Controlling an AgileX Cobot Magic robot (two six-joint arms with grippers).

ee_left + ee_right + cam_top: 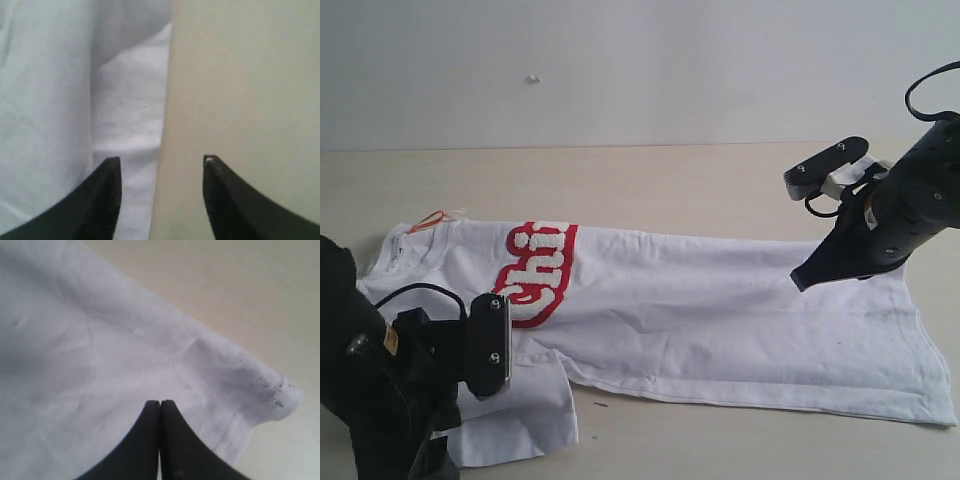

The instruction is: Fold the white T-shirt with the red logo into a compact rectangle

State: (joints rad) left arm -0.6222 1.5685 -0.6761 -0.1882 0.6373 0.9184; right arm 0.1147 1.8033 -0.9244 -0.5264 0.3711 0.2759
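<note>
The white T-shirt (720, 320) lies flat across the table, collar to the left, with an orange tag (428, 222) at the neck. The red logo (538, 270) is only partly visible; the letters "Chi" show beside a fold. One sleeve (520, 410) sticks out toward the front. My left gripper (162, 162) is open just above that sleeve's edge (130, 125), one finger over cloth, the other over bare table. My right gripper (160, 402) is shut and points down at the shirt's far edge (800, 280), near a hem corner (280, 395) with dark specks. No cloth shows between its fingers.
The beige table (670, 190) runs to a pale wall (620, 70) at the back. The left arm's dark body (380, 380) covers the shirt's front left corner. The right arm (910, 200) hangs above the hem end.
</note>
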